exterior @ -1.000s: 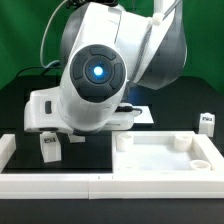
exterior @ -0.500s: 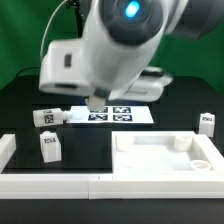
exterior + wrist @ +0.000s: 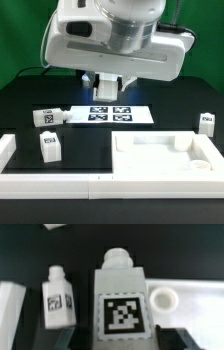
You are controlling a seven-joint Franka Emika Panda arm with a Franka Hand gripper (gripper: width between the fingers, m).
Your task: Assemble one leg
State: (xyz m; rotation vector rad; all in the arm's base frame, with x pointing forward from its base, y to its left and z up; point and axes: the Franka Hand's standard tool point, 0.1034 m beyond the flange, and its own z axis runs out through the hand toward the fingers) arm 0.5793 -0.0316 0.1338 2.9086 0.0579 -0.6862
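Observation:
My gripper (image 3: 106, 86) hangs above the marker board (image 3: 110, 114) and is shut on a leg (image 3: 108, 90), a white block. In the wrist view this leg (image 3: 121, 297) fills the middle, tag facing the camera, between my two dark fingers (image 3: 70, 335); the gripper (image 3: 122, 334) clamps its near end. A second leg (image 3: 46, 117) lies on the black table at the exterior view's left, and a third leg (image 3: 51, 147) lies in front of it. Another leg (image 3: 206, 122) lies at the far right. The wrist view shows one more loose leg (image 3: 58, 294) beside the held one.
The large white tabletop (image 3: 150, 165) lies at the front right, with a round socket (image 3: 163, 299) showing in the wrist view. A low white wall (image 3: 50, 182) runs along the front edge. A green backdrop stands behind the table.
The arm has swung from close in front of the camera back and up over the marker board. The gripper now hangs square to the camera with the leg in it.

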